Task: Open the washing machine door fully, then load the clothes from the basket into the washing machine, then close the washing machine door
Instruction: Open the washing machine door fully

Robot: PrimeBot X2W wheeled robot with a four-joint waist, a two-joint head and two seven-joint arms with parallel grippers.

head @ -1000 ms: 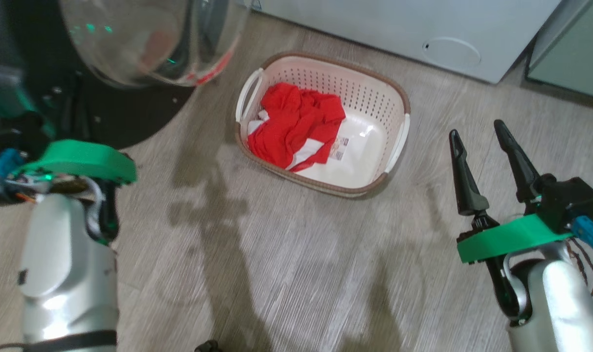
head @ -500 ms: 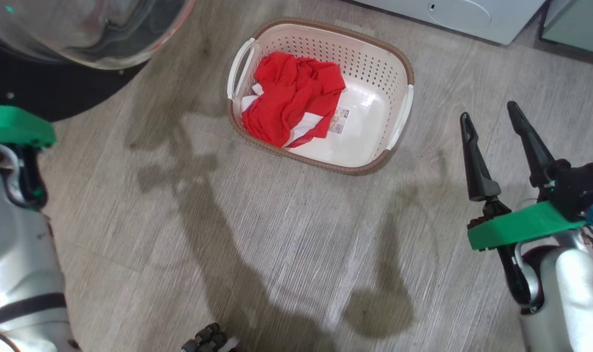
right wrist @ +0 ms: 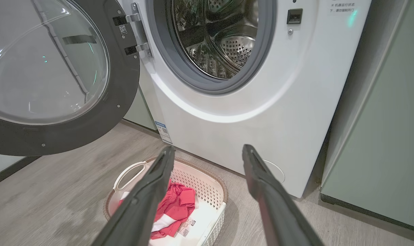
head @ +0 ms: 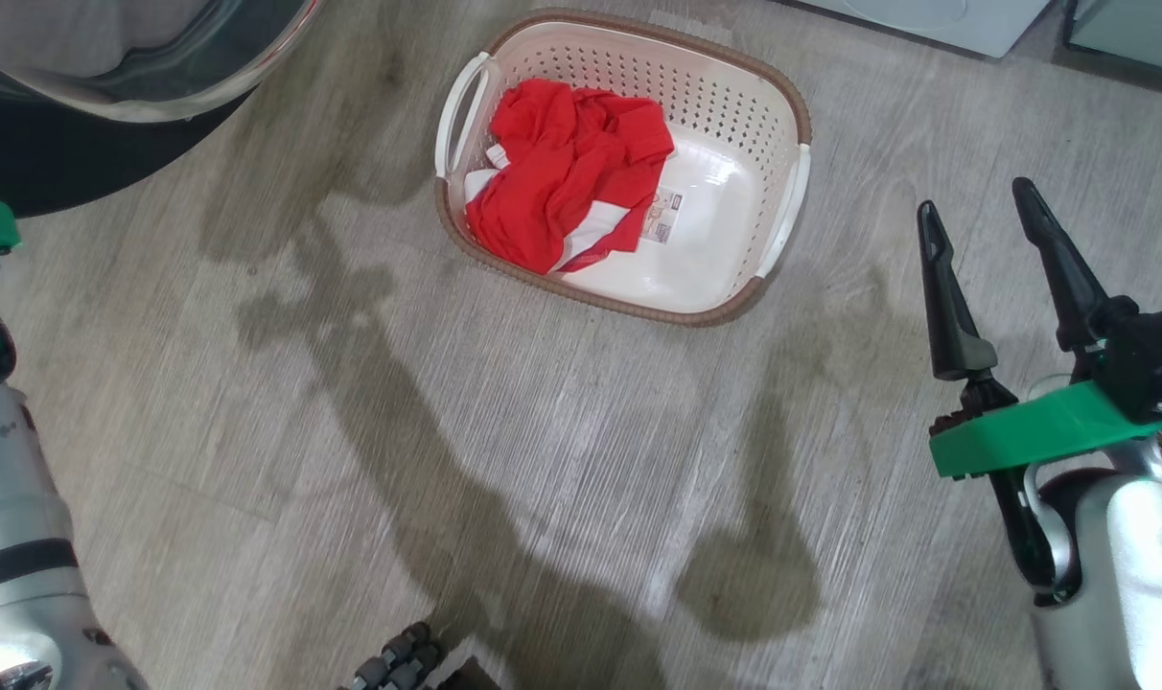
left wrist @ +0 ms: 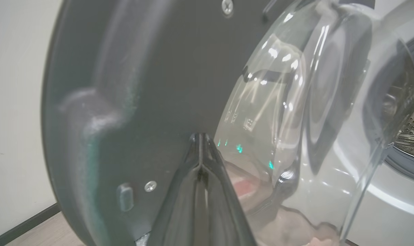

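In the left wrist view, the left gripper point(left wrist: 200, 137) had its two dark fingers pressed flat together, holding nothing, with their tips close before the inner black face of the washing machine door point(left wrist: 142, 85). The head view gave only that arm's pale forearm at the lower left. The right gripper point(head: 974, 195) hung over the wood-look floor point(head: 543, 431) with its fingers spread wide and empty.

Beyond them the basket point(head: 734, 86) sat on the floor, its long axis running from one white handle to the other, tilted down toward the robot's right. The clothes point(head: 562, 182) lay bunched at its left-handle end, and a label point(head: 665, 213) showed on the bare bottom beside them.

Farther off, the right wrist view showed the washing machine point(right wrist: 261, 112) just behind the basket. Its steel drum point(right wrist: 224, 37) stood exposed. The door was swung out on left-side hinges, its glass bulge facing the camera. A pale green cabinet point(right wrist: 391, 119) stood to the right.
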